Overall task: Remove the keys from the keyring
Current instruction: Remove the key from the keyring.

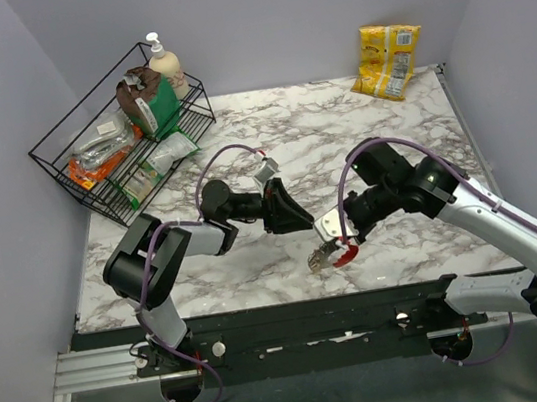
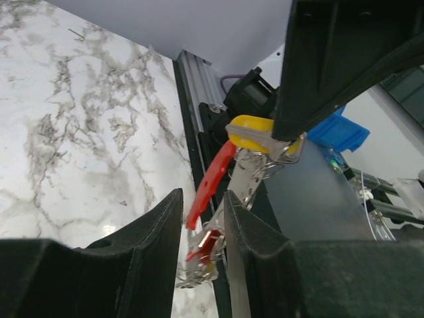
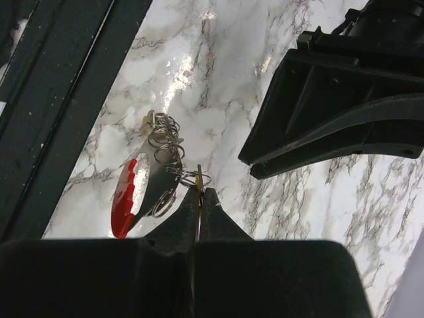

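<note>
My right gripper [image 1: 327, 243] hangs high over the marble near the front edge. It is shut on the thin edge of a yellow-headed key [image 3: 200, 182]. From that key dangle the keyring [image 3: 192, 177], more small rings, a red curved loop [image 3: 124, 195] and the other keys [image 1: 320, 259]. In the left wrist view the yellow key head [image 2: 255, 131] sits under the right gripper's black jaw, with the red loop [image 2: 213, 180] and a silvery key [image 2: 248, 175] below it. My left gripper [image 2: 202, 199] is open. The loop and a red-headed key [image 2: 207, 244] show in the gap between its fingers, touching neither.
A black wire basket [image 1: 93, 177] with packets and a soap bottle [image 1: 165, 65] stands at the back left. A yellow snack bag [image 1: 387, 60] leans at the back right. The black front rail [image 1: 316, 315] runs just below the hanging keys.
</note>
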Motion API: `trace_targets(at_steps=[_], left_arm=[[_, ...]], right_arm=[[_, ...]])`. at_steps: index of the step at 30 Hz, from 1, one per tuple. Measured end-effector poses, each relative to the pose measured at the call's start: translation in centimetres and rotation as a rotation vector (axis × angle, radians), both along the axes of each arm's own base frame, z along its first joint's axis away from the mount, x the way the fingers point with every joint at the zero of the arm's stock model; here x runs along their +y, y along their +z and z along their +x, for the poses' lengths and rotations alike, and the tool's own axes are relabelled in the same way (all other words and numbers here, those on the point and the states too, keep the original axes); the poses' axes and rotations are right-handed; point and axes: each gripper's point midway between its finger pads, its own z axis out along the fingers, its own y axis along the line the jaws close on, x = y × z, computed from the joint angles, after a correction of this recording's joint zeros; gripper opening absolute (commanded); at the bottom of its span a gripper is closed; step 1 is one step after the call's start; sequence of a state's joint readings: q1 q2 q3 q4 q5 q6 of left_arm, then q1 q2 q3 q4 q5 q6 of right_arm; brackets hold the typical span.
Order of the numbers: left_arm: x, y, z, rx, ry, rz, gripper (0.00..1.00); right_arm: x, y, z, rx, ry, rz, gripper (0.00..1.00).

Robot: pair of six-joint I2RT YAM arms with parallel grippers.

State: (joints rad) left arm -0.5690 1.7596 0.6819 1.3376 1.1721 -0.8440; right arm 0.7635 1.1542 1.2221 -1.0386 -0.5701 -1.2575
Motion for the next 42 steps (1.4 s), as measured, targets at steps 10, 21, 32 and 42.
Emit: trace_targets(at_steps=[10, 21, 32, 42], left_arm=[[-0.6, 1.2, -2.4, -0.005, -0.110, 0.000, 0.52], [-0.8, 1.2, -3.1, -0.008, -0.134, 0.000, 0.55], [-1.0, 1.2, -3.7, -0.010, -0.151, 0.001, 0.52], [-1.0, 1.2, -3.9, -0.011, -0.161, 0.002, 0.38]], right_arm=[[0.4, 0.3, 0.9, -0.034, -0.016, 0.012, 0.03], [0.7, -0.4, 1.3, -0.014, -0.020, -0.003, 0.03], [1.0, -0.3, 1.6, -0.014, -0.033, 0.008, 0.04], [1.4, 0.0, 2.3, -0.038, -0.048, 0.023, 0.03]])
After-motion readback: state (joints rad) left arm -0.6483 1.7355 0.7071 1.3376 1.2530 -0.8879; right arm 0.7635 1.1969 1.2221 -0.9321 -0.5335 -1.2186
